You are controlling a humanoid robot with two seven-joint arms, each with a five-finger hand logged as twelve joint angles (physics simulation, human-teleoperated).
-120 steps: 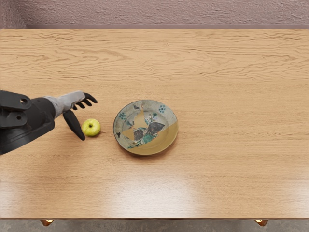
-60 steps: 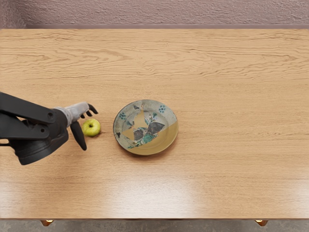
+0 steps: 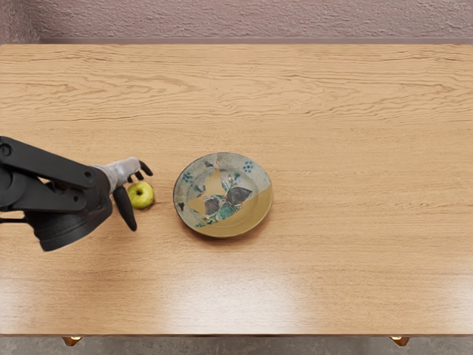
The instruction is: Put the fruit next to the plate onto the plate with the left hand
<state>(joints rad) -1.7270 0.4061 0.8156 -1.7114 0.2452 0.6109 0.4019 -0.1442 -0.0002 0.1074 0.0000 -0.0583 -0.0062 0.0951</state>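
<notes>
The black fingertips (image 3: 140, 171) of the left hand (image 3: 122, 185) are spread and relaxed, fanned out just above and to the left of the small yellow-green apple (image 3: 140, 194). The long dark thumb (image 3: 126, 208) points down and slightly right, passing close along the apple's left side. The fingers and thumb form a loose open bracket around the left half of the fruit without closing on it. Whether the thumb touches the apple's skin cannot be told from this view. Nothing is grasped.

Behind the fingers is the pale grey palm, which joins a bulky black wrist and forearm (image 3: 59, 200). The arm reaches in from the picture's left edge, low over the table.

The apple rests on the light wooden table (image 3: 332, 111), just to the left of the round ceramic plate (image 3: 259, 214), with a narrow strip of bare wood between them. It is not on the plate. The plate is shallow, with a tan and pale blue-green glaze and a dark leaf-like pattern at its centre, and it holds nothing. It lies a little left of the table's middle.

Beyond the far edge of the table runs a rough mauve-grey wall (image 3: 222, 18).
</notes>
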